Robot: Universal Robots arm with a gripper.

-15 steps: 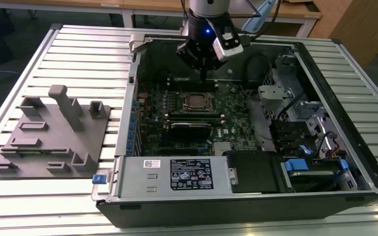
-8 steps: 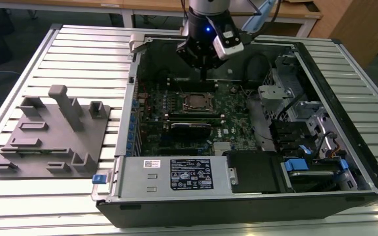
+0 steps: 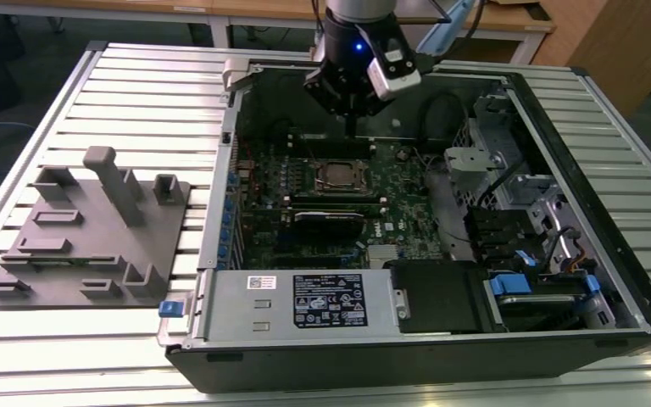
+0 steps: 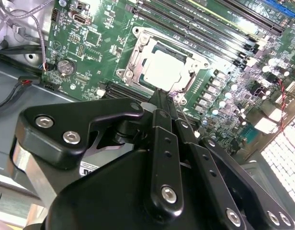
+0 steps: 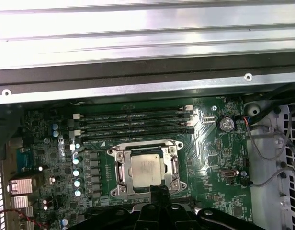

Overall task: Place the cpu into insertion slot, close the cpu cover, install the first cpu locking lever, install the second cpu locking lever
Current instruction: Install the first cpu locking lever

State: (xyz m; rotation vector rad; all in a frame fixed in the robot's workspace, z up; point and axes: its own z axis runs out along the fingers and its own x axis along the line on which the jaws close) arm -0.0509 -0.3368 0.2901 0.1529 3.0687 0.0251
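Hanging over the open computer case (image 3: 416,360), the gripper (image 4: 163,94) has its two black fingers (image 4: 159,143) pressed together with nothing between them, their narrow tip close above the green motherboard (image 4: 90,43). Just beyond that tip, in both wrist views, the cpu (image 5: 145,170) sits in the insertion slot (image 5: 143,144), its dull silver top showing through the square window of the cpu cover (image 5: 122,170), which lies flat around it. The tip points at the socket's near edge; it does not touch there. The long black memory slots (image 5: 133,122) lie on the socket's far side from the gripper.
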